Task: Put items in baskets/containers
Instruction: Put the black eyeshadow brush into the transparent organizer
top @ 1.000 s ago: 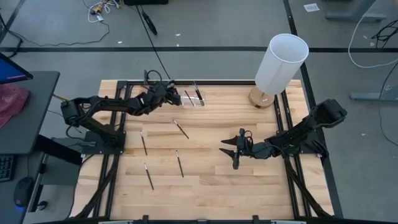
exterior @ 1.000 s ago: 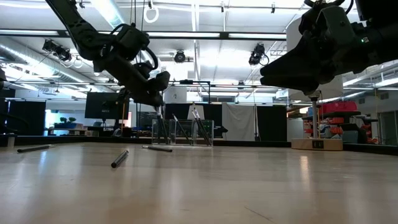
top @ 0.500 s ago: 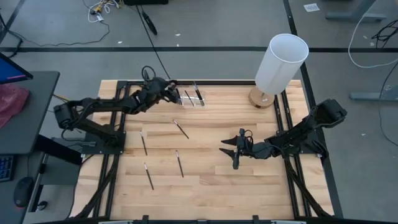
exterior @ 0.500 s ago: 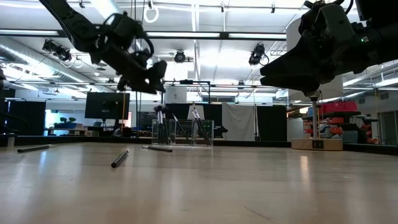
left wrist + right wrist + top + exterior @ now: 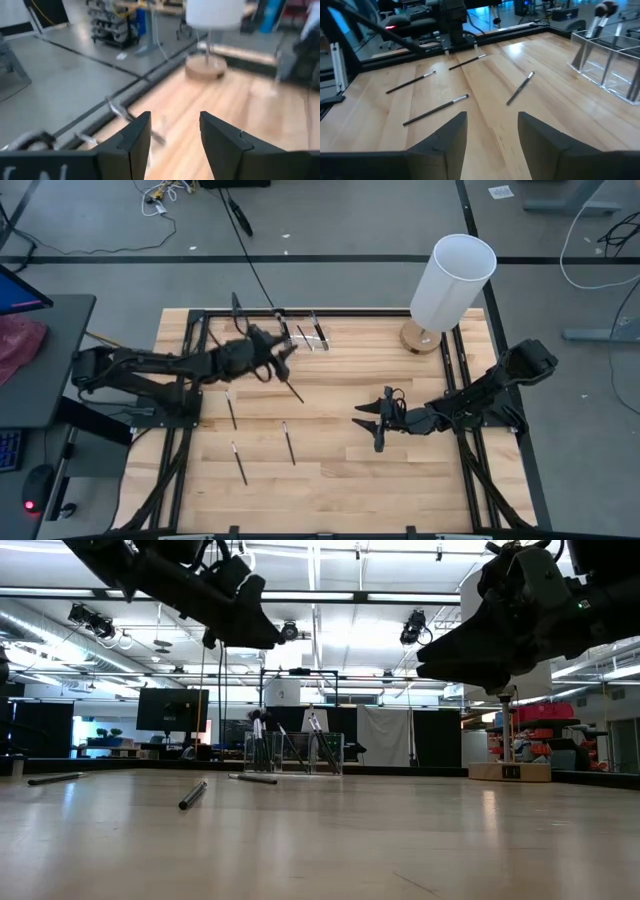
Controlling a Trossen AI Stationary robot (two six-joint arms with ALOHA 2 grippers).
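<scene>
The clear organiser box (image 5: pixel 306 337) stands near the table's far edge with several brushes upright in it, and shows in the low view (image 5: pixel 295 752) and the right wrist view (image 5: pixel 607 60). Several slim dark brushes lie flat on the wood (image 5: pixel 291 388) (image 5: pixel 231 412) (image 5: pixel 288 443) (image 5: pixel 239 463). My left gripper (image 5: pixel 284 353) (image 5: pixel 175 117) hovers open and empty, just on the near side of the box and high above the table (image 5: pixel 240 620). My right gripper (image 5: pixel 373 424) (image 5: pixel 492 117) waits open right of the table's middle, pointing left toward the loose brushes (image 5: pixel 520 87).
A tall white cylinder (image 5: pixel 452 280) on a round wooden base (image 5: pixel 420 336) stands at the far right corner. Black frame rails (image 5: pixel 190 380) run along the table's left, right and far edges. Bare wood lies between the two grippers and along the near edge.
My left gripper has risen from beside the organiser box and drawn back toward the near edge, over the nearest loose brush, its arm stretching lower across the table. My right arm has kept still, and the loose brushes have not moved.
</scene>
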